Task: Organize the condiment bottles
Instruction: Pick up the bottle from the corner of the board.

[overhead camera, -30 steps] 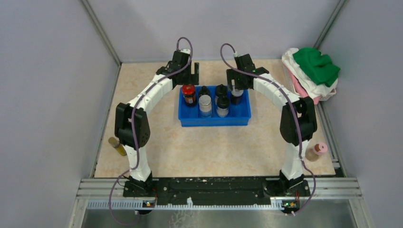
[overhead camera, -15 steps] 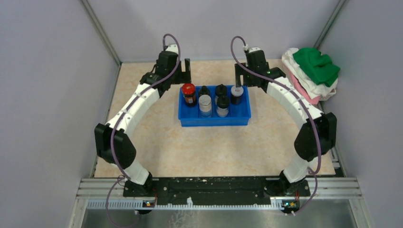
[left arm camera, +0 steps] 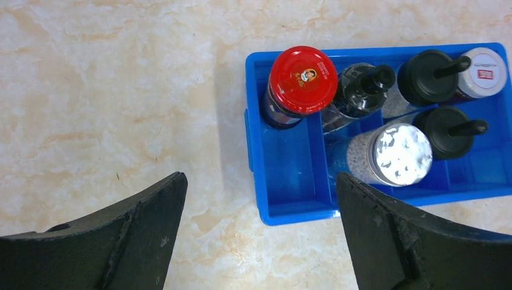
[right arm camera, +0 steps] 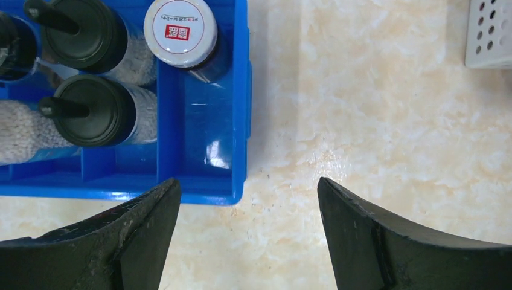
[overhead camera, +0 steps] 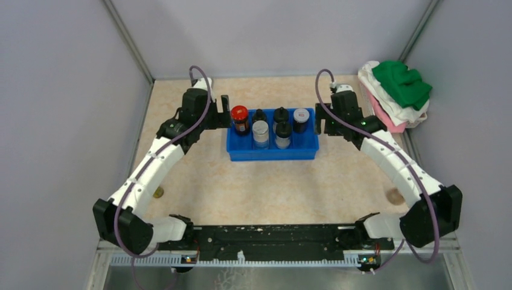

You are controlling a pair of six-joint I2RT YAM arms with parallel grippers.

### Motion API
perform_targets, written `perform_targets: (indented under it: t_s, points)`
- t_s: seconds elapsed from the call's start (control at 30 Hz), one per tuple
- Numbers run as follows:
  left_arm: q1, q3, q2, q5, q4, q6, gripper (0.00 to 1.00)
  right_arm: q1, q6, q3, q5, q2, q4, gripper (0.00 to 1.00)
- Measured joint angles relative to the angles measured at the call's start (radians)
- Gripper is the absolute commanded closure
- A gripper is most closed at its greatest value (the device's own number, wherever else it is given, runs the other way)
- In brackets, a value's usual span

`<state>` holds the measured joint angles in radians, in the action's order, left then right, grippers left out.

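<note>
Several condiment bottles stand in the blue tray [overhead camera: 272, 154]: a red-capped jar [overhead camera: 240, 115] [left arm camera: 302, 78], a silver-capped jar [overhead camera: 261, 130] [left arm camera: 401, 154], a white-capped bottle [overhead camera: 300, 116] [right arm camera: 181, 33], and black-spouted ones [left arm camera: 428, 75] [right arm camera: 93, 109]. My left gripper [overhead camera: 222, 113] [left arm camera: 259, 178] hovers open just off the tray's left end, holding nothing. Off the right end, my right gripper [overhead camera: 318, 118] [right arm camera: 249, 181] is also open and empty. One more bottle [overhead camera: 158, 192] peeks out beside the left arm, and another [overhead camera: 395, 196] beside the right arm.
A white basket [right arm camera: 489, 33] piled with green, white and pink cloths [overhead camera: 398, 87] sits at the back right corner. Grey walls close in the table on three sides. The arms' bases and a black rail [overhead camera: 272, 235] run along the near edge.
Both grippers have drawn back from above the tray's far side, the left going left, the right going right away from the white-capped bottle. Both elbows dropped low and outward.
</note>
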<state>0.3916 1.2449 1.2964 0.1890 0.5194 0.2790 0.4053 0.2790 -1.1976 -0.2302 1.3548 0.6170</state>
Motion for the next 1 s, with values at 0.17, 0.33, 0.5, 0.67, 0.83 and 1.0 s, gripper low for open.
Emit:
perform_targets:
  t_s: [0.17, 0.33, 0.5, 0.67, 0.83, 1.0]
  points:
    - [0.0, -0.029, -0.086, -0.023, 0.027, 0.024, 0.01, -0.037, 0.066, 0.053, -0.021, -0.155, 0.055, 0.22]
    - [0.0, -0.086, -0.132, -0.045, 0.034, 0.032, 0.01, -0.043, 0.14, 0.051, -0.146, -0.248, 0.218, 0.22]
    - [0.0, -0.106, -0.134, -0.092, 0.035, 0.033, 0.01, -0.058, 0.257, 0.051, -0.273, -0.301, 0.443, 0.22]
    - [0.0, -0.135, -0.129, -0.15, 0.011, 0.033, 0.01, -0.168, 0.359, 0.052, -0.327, -0.373, 0.614, 0.24]
    - [0.0, -0.144, -0.087, -0.2, -0.004, 0.034, 0.01, -0.352, 0.423, 0.054, -0.294, -0.419, 0.702, 0.25]
    - [0.0, -0.153, -0.069, -0.21, -0.005, 0.035, 0.01, -0.409, 0.491, 0.106, -0.263, -0.402, 0.739, 0.25]
